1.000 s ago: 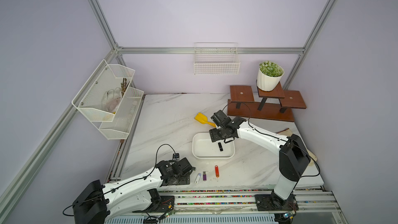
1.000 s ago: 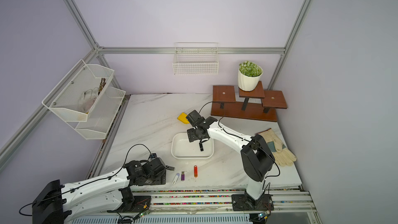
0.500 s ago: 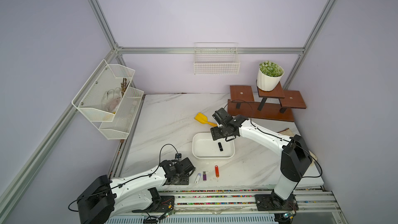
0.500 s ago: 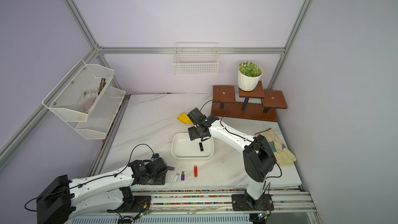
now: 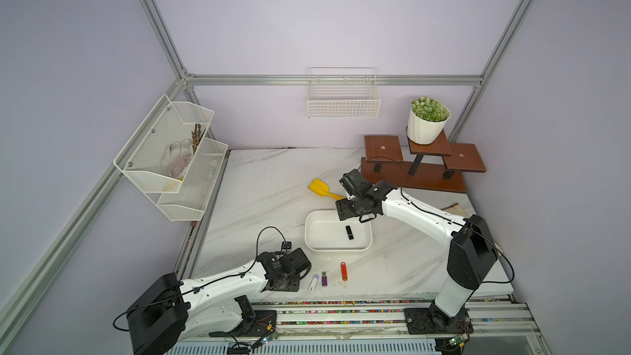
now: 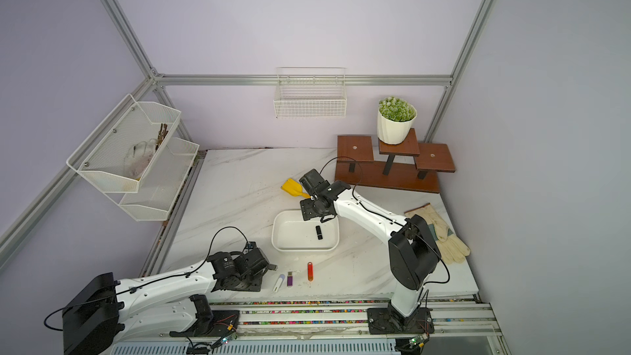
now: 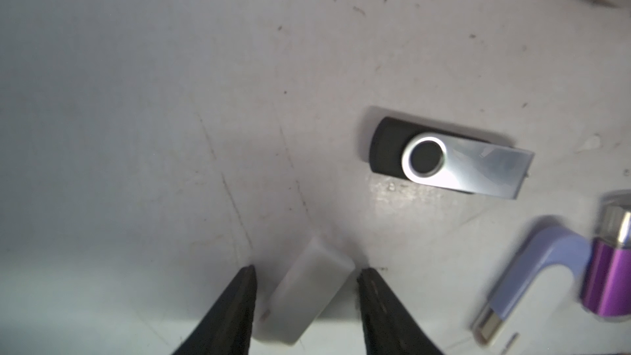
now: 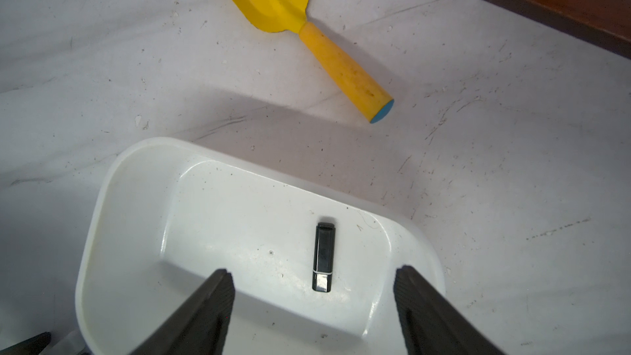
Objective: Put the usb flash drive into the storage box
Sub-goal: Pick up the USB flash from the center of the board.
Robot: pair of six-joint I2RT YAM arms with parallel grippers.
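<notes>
The white storage box (image 5: 309, 233) (image 6: 275, 233) (image 8: 102, 199) sits mid-table with a black usb flash drive (image 5: 349, 232) (image 6: 319, 232) (image 8: 323, 257) lying flat inside. My right gripper (image 5: 355, 215) (image 8: 312, 269) hovers open over the box's far rim, holding nothing. Near the front edge, my left gripper (image 5: 302, 273) (image 7: 306, 269) is low over the table, its jaws straddling a white flash drive (image 7: 307, 291) with a gap still showing on one side. A black-and-silver swivel drive (image 7: 444, 158) lies just beyond it.
A white-lilac drive (image 5: 313, 282) (image 7: 532, 278), a purple one (image 5: 324, 279) and a red one (image 5: 344, 271) lie at the front. A yellow scoop (image 5: 321, 188) (image 8: 290, 11) lies behind the box. A wooden stand (image 5: 420, 172) with a plant pot (image 5: 426, 124) and a glove (image 6: 440, 233) are on the right.
My left gripper has shifted right toward the row of drives and its jaws have narrowed around the white drive. The right gripper has drawn back slightly from the box.
</notes>
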